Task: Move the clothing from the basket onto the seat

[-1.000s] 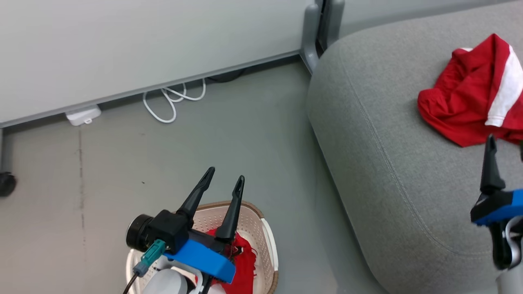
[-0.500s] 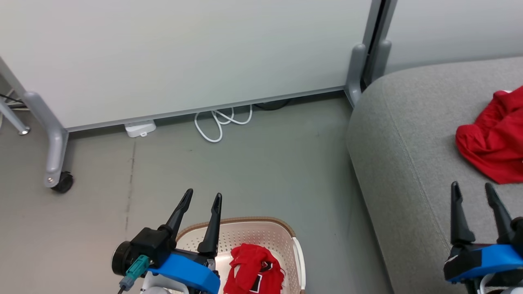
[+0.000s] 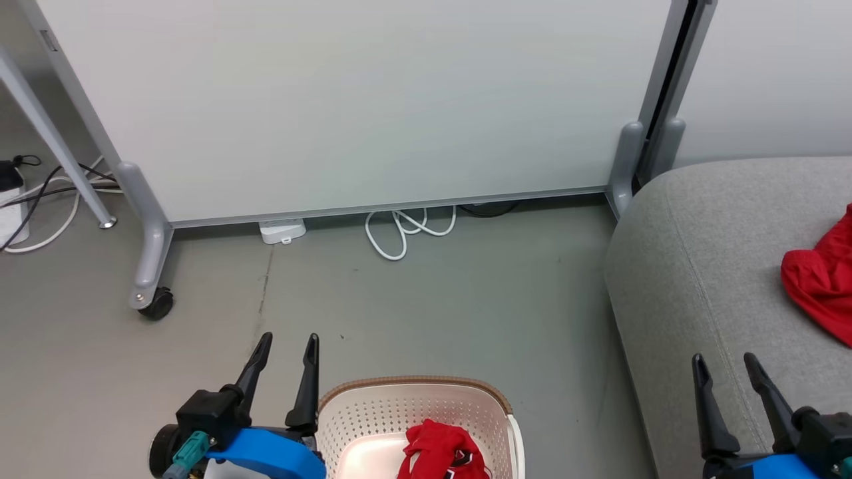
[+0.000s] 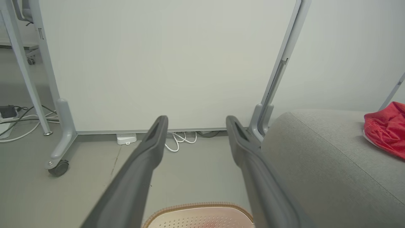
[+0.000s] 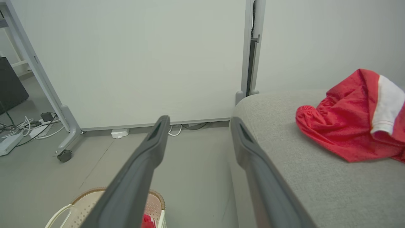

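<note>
Clothing lies in two places: one red garment (image 3: pixel 432 444) sits crumpled in the bottom of the basket (image 3: pixel 413 384), low in my head view, and the other red garment (image 3: pixel 822 286) lies bunched on the seat (image 3: pixel 699 266), cut off by that view's right edge. The basket stands on the grey floor (image 3: pixel 432 313), near the seat's rounded corner but apart from it. My left gripper (image 3: pixel 288 338) shows at the lower left, just beside the basket's left wall, its two dark fingers spread apart and holding nothing. Along them, in my left wrist view, the basket's brown rim sits low between the fingers. My right gripper (image 3: pixel 724 359) shows at the lower right, in front of the seat's grey cushion, its fingers likewise parted and empty. From its wrist view the garment on the seat lies well off to the right of the fingers, showing a white panel with a thin red line near its hem, and the basket sits at the lower left with a scrap of red inside. Both grippers hang clear of cloth, basket and seat, as far as I can tell. Beyond the floor stands a pale partition board (image 3: pixel 366 100) with a black caster (image 3: pixel 158 306) at one foot, and a looped white cable (image 3: pixel 407 225) lies under its lower edge.
</note>
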